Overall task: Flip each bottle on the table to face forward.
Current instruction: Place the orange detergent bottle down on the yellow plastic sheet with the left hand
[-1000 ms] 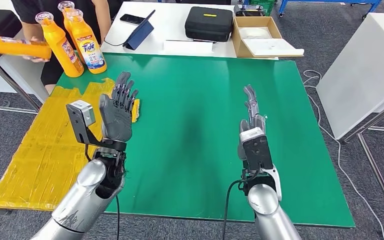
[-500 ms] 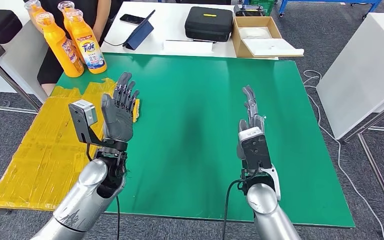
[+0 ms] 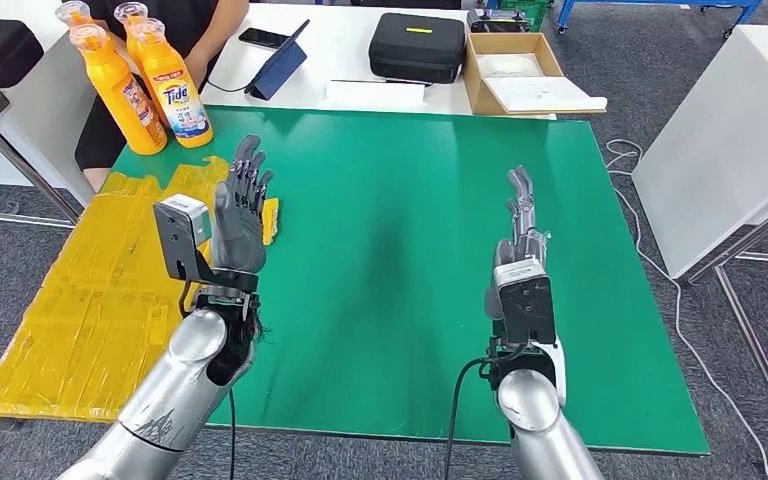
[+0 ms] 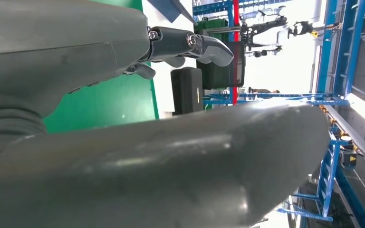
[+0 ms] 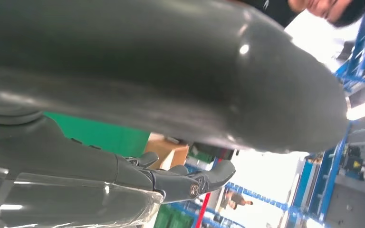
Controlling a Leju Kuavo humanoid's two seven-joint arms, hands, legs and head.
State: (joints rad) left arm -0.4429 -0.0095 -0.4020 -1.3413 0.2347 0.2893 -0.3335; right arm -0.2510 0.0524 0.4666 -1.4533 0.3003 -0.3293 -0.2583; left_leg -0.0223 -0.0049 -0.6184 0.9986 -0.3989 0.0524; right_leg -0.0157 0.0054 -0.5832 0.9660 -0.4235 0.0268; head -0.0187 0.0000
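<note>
Four orange detergent bottles stand upright at the far left corner of the green table. The front one shows a Tide label; a second stands left of it and two more behind, by a person in black. My left hand is raised above the table's left side, fingers straight and apart, holding nothing. My right hand is raised right of centre, fingers straight up, also holding nothing. In the wrist views my left hand and right hand show fingers extended with nothing in them.
A yellow taped sheet covers the table's left edge. Behind the green table a white table carries a black case, a cardboard box, a phone and a blue folder. A white cabinet stands at the right.
The person set a fourth bottle upright beside the three standing ones. Both my hands turned slightly and shifted a little to the right, still holding nothing.
</note>
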